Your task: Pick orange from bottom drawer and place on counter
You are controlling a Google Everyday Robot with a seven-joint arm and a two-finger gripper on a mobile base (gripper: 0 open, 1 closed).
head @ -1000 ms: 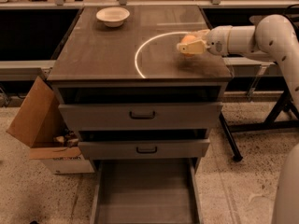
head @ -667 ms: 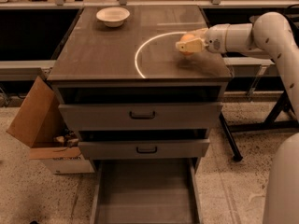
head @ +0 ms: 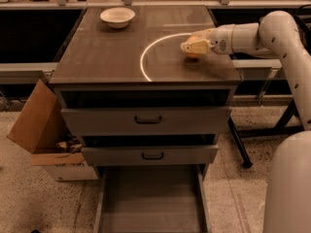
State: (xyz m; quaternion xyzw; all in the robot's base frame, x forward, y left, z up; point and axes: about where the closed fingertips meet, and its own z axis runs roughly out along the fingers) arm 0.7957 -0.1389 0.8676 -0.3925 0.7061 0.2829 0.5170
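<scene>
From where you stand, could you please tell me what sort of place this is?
Probably a lab or workshop: a grey metal drawer cabinet, a speckled hard floor and a cardboard box beside it. The claw is at the orange, above the counter's right side.

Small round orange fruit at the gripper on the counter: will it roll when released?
Probably not: the small round orange fruit sits still, and the glossy dark counter top looks flat and slick. The cream two-finger gripper sits over it near the counter's right edge, so a roll might drop it.
</scene>
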